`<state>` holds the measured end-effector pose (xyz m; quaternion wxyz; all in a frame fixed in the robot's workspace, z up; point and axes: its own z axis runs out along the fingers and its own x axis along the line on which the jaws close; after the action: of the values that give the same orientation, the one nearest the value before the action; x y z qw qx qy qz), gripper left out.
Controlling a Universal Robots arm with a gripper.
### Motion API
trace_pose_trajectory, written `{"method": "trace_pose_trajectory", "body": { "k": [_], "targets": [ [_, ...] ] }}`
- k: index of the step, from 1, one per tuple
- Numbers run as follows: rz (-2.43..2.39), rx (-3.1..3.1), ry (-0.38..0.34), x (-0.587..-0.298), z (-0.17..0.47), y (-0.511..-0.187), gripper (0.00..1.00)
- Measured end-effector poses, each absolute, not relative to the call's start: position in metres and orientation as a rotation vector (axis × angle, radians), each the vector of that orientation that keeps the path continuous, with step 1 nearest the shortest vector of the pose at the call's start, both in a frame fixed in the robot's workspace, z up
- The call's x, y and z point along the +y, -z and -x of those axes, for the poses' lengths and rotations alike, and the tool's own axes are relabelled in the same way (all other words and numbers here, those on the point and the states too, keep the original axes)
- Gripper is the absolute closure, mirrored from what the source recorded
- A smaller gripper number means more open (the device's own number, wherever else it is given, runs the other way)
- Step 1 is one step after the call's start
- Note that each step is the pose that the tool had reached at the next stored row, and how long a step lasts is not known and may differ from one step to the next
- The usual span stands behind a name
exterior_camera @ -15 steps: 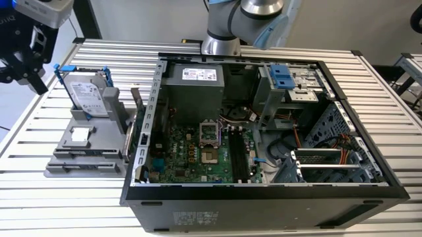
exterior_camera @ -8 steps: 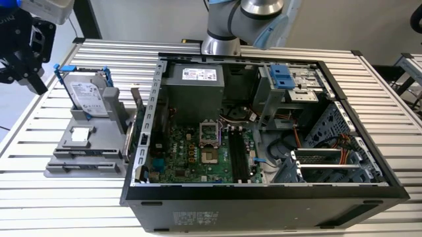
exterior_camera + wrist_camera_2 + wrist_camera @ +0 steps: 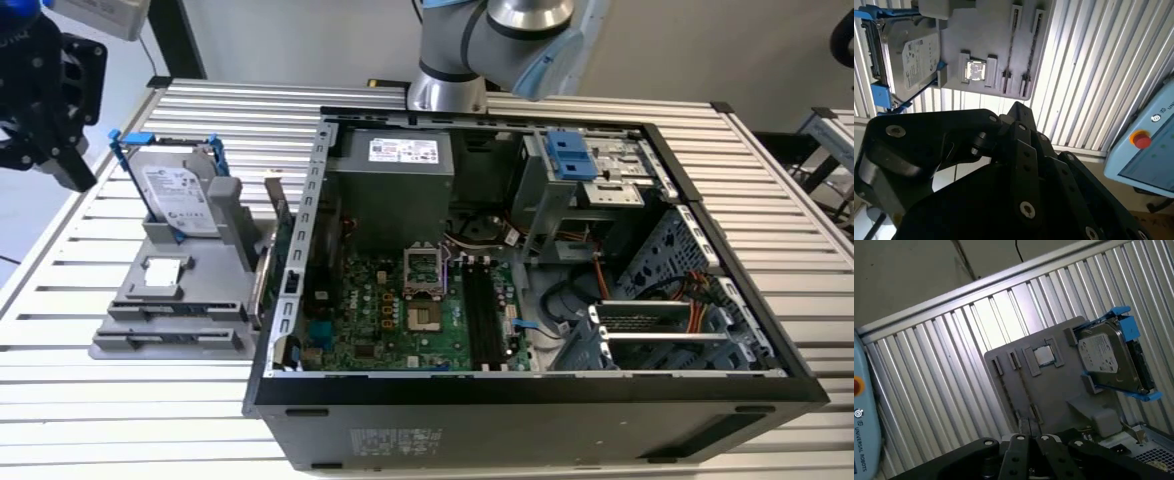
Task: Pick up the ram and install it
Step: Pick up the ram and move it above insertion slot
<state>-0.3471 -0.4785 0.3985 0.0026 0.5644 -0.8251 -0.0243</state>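
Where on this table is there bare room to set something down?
The table has bare slats in front of the gray holder, at the exterior view's lower left, and behind the hard drive toward the far edge. The open computer case crowds the middle and the exterior view's right, leaving a narrow strip beside it.

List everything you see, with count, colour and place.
Slatted metal table: one, silver, under everything.
Open computer case: one, black, mid-table.
Motherboard: one, green, inside the case.
Plastic holder plate: one, grey, exterior view's left of the case.
Framed hard drive: one, silver in blue, upright on the holder.
Square chip: one, silver, in a holder pocket.
Red-button pendant: one, pale blue, past the table's edge.
Robot arm: one, grey and blue, behind the case.
Gripper: one, black, near the holder.
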Motion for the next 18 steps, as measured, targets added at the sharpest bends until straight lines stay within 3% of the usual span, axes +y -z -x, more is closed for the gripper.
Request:
{"method": "trace_pose_trajectory", "body": {
  "k": [18],
  "targets": [
    [-2.062,-2.400,0.060,-0.4785,0.3473,-0.3985,1.00]
  ]
}}
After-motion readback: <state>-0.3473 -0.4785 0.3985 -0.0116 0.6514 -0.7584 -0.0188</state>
